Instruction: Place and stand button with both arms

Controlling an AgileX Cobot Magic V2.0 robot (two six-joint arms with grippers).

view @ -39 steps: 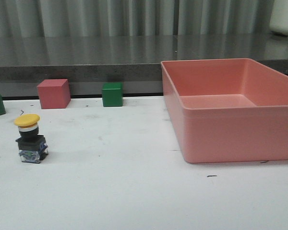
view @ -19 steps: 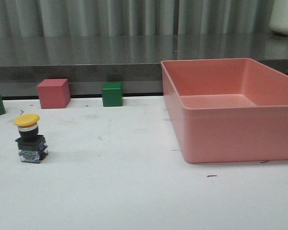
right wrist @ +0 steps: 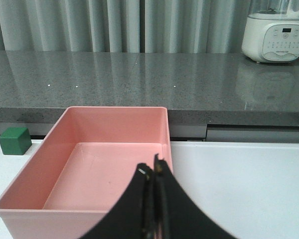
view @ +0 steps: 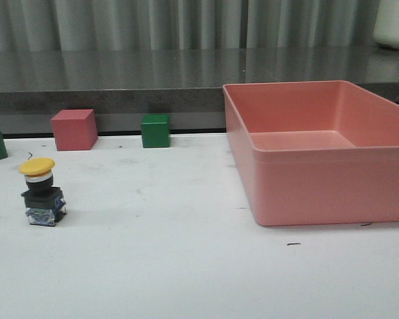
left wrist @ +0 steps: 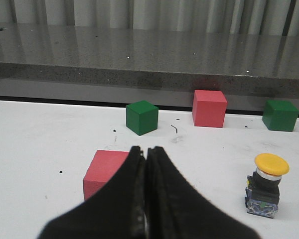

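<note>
Left hand [left wrist: 146, 154], pressed closed, sits beside upright button [left wrist: 265, 186].

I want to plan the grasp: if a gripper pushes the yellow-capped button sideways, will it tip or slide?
The button stands upright, with a wide yellow cap above a small clear base, so a push near the cap would probably tip it. A low push at the base may slide it instead. It looks rigid.
</note>
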